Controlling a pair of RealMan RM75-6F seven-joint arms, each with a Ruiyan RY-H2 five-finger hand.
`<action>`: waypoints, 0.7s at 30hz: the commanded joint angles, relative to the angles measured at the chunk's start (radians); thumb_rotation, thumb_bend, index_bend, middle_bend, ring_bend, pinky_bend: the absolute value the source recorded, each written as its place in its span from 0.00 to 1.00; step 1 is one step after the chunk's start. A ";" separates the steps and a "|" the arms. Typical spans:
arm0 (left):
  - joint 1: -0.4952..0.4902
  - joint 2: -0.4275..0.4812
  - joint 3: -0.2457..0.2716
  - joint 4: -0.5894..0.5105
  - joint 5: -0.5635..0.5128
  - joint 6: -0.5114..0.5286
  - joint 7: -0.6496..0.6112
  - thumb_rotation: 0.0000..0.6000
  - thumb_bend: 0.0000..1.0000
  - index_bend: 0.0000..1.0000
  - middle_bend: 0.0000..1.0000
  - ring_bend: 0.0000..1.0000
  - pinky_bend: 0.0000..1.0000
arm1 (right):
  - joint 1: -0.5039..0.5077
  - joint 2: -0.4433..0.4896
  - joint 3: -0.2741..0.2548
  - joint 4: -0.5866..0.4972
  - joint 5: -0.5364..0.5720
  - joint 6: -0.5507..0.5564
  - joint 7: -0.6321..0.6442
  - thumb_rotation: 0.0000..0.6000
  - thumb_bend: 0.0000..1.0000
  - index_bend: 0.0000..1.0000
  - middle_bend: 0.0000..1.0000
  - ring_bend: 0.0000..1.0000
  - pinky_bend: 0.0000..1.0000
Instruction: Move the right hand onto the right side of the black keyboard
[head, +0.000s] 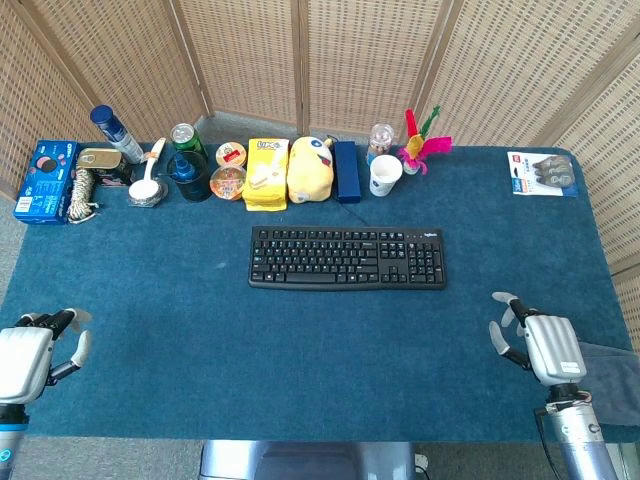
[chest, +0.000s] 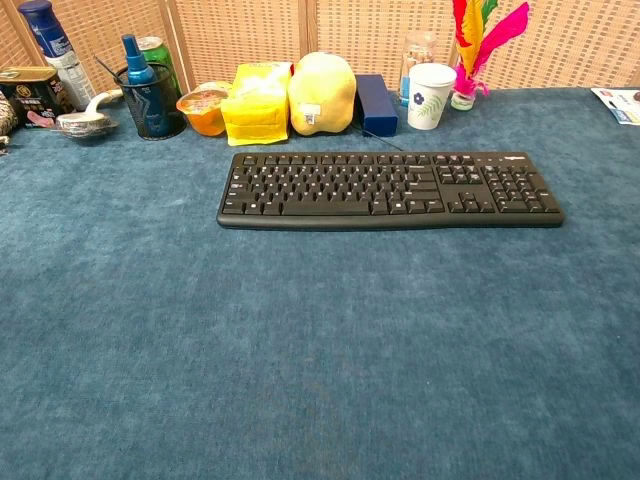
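Observation:
The black keyboard (head: 347, 258) lies flat in the middle of the blue table (head: 300, 350), and the chest view shows the keyboard (chest: 388, 188) straight ahead. My right hand (head: 540, 345) hovers near the table's front right corner, well to the right of and nearer than the keyboard, fingers apart and holding nothing. Near the front left edge, my left hand (head: 35, 352) is likewise empty with fingers spread. Neither hand appears in the chest view.
Along the back edge stand a blue box (head: 42, 180), cans, a spray bottle (head: 117, 133), a yellow packet (head: 266, 172), a yellow plush (head: 310, 168), a paper cup (head: 385, 174) and pink feathers (head: 425, 140). A blister pack (head: 542, 172) lies at the back right.

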 joint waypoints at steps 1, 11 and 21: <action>-0.002 -0.001 0.001 0.000 -0.002 -0.006 0.002 0.06 0.43 0.40 0.51 0.54 0.41 | 0.000 -0.002 0.001 0.002 0.003 -0.006 -0.002 0.00 0.49 0.24 0.49 0.58 0.60; -0.003 0.006 -0.011 0.006 -0.009 0.000 -0.007 0.06 0.43 0.40 0.51 0.54 0.41 | 0.019 0.014 0.015 -0.012 -0.006 -0.051 0.042 0.00 0.49 0.24 0.49 0.59 0.61; -0.048 0.022 -0.041 -0.008 -0.019 -0.045 0.012 0.06 0.43 0.40 0.51 0.54 0.41 | 0.158 0.095 0.051 -0.108 -0.040 -0.274 0.230 0.00 0.49 0.24 0.63 0.76 0.73</action>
